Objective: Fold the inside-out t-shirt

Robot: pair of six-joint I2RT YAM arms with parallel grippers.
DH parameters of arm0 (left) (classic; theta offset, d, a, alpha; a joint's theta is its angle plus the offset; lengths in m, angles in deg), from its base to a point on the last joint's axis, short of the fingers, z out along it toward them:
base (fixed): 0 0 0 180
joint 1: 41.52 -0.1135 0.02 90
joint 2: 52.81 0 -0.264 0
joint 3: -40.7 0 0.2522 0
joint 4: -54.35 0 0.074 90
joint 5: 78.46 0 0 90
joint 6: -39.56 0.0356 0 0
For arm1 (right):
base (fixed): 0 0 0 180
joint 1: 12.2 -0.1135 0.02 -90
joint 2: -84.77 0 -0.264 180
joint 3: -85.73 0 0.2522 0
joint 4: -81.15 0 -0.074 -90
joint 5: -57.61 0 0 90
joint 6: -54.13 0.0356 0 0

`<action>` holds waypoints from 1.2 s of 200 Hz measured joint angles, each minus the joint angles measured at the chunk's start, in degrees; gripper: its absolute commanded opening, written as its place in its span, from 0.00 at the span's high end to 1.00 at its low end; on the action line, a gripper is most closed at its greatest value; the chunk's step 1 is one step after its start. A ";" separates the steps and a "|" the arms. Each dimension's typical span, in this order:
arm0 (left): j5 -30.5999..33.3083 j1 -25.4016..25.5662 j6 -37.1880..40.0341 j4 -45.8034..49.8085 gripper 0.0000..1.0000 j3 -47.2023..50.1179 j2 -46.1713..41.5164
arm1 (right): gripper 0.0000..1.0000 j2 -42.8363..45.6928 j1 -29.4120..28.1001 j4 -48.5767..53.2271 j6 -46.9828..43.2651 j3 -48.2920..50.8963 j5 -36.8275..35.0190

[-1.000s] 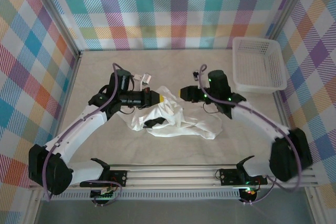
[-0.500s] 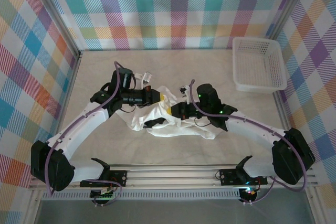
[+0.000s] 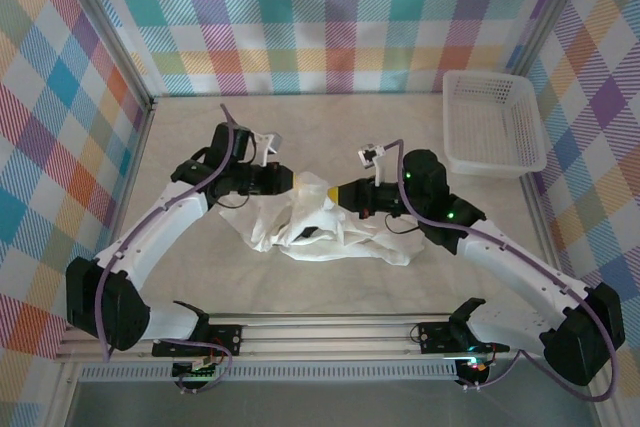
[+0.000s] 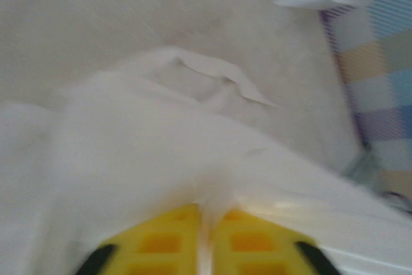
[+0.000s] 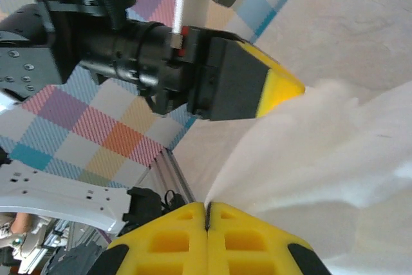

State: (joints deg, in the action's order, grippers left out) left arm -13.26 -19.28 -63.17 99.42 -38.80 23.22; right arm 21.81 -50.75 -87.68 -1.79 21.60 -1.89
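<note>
1. The inside-out t-shirt (image 3: 335,232) lies bunched in a crumpled heap on the worktop (image 3: 330,127), about midway between the two arms and nearer the rail at the front than the back wall.
2. Its upper part is drawn up into a peak between the two yellow tips, while the rest trails down and spreads to the left and right on the surface.
3. A small dark patch (image 3: 303,235) shows on the cloth towards the front of the heap.
4. The left end effector (image 3: 300,184) reaches in from the left. In the left wrist view its yellow fingers (image 4: 161,243) stand almost together, with a thin fold of the white cloth pinched between them.
5. The right end effector (image 3: 336,192) reaches in from the right. In the right wrist view its two yellow pads (image 5: 174,236) are pressed tight together, and a ridge of the shirt rises straight out of the seam between them, so it is pinching the cloth.
6. The two tips are close, facing each other across the raised cloth, not touching.
7. A white mesh basket (image 3: 495,132) sits in the far right corner, well apart from the shirt.
</note>
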 measured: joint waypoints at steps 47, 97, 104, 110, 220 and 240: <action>14.34 -1.33 7.08 7.74 0.37 1.53 -8.98 | 1.00 -1.99 1.11 1.84 -0.96 -10.97 0.42; 0.81 9.40 6.05 -2.91 0.27 1.95 -17.97 | 1.00 -11.30 1.42 13.75 -1.49 -25.59 -3.52; 0.94 11.58 5.86 -3.41 0.26 1.14 -17.51 | 1.00 -12.35 1.46 14.82 -1.25 -26.18 -3.54; 1.33 12.74 5.77 -3.41 0.24 0.28 -16.70 | 1.00 -12.94 1.46 15.47 -0.83 -26.27 -3.58; 16.92 17.59 -8.66 -9.20 1.00 -2.40 1.40 | 0.68 -14.71 3.10 24.48 7.28 -25.42 -7.91; 10.56 15.19 -10.12 -11.10 1.00 0.76 -2.36 | 0.50 -15.10 8.98 28.09 3.54 -25.70 -6.88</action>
State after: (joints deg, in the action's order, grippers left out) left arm -2.70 -4.09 -73.29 88.32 -38.03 20.85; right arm 6.71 -41.76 -59.59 1.75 -4.10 -8.78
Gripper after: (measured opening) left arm 0.069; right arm 0.409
